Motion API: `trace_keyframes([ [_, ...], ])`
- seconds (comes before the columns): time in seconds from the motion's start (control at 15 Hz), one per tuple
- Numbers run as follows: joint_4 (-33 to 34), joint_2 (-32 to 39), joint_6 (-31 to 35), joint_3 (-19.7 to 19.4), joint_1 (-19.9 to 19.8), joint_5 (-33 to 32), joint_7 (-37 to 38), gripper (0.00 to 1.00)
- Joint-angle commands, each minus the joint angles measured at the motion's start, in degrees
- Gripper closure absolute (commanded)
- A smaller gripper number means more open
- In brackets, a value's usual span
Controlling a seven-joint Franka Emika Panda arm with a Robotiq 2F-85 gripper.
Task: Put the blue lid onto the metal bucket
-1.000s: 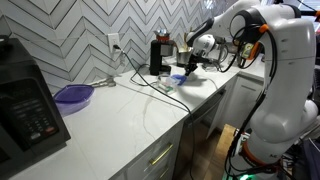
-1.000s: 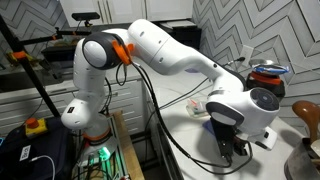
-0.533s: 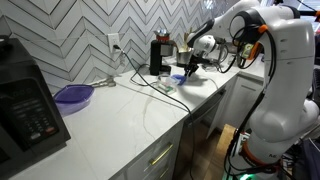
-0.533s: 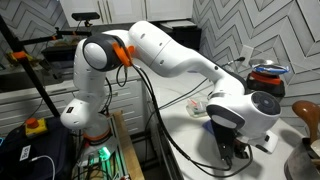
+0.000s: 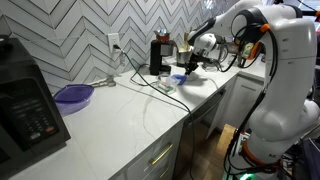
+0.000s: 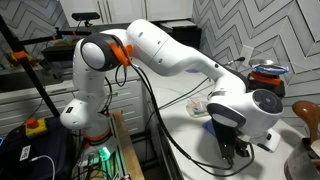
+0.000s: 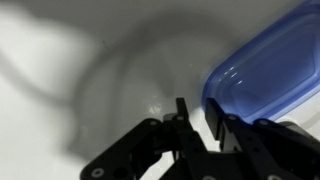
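The blue lid lies low over the white counter near the black coffee maker. In the wrist view the blue lid fills the upper right, large and blurred. My gripper has its two fingers drawn close together at the lid's left rim. The right finger sits against the rim and a thin strip of counter shows between the fingers. In an exterior view my gripper points down right over the lid. In an exterior view the gripper is dark and the lid shows just under it. I can make out the metal bucket.
A black coffee maker stands just behind the lid by the tiled wall. A purple dish and a black appliance sit further along the white counter. Cables run across the counter. The coffee maker's dark round top with a red band stands beyond the arm.
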Motion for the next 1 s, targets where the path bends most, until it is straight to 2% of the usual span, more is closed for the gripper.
trace_keyframes([
  [0.0,0.22,-0.14,-1.76,1.22,-1.14,1.22,-1.12,0.72],
  [0.2,0.44,0.19,-1.98,1.55,-1.01,1.05,-0.88,0.71],
  [0.4,0.76,0.7,-2.41,1.69,-1.09,1.03,-0.61,0.78],
  [0.47,0.87,0.84,-2.67,1.7,-1.14,1.06,-0.59,0.83],
  [0.53,0.94,0.94,-2.92,1.68,-1.14,1.05,-0.55,0.81],
  [0.6,0.99,1.05,-3.09,1.67,-1.12,1.03,-0.52,0.86],
  [0.93,1.36,1.8,-3.41,1.76,-0.97,0.64,-0.2,0.76],
])
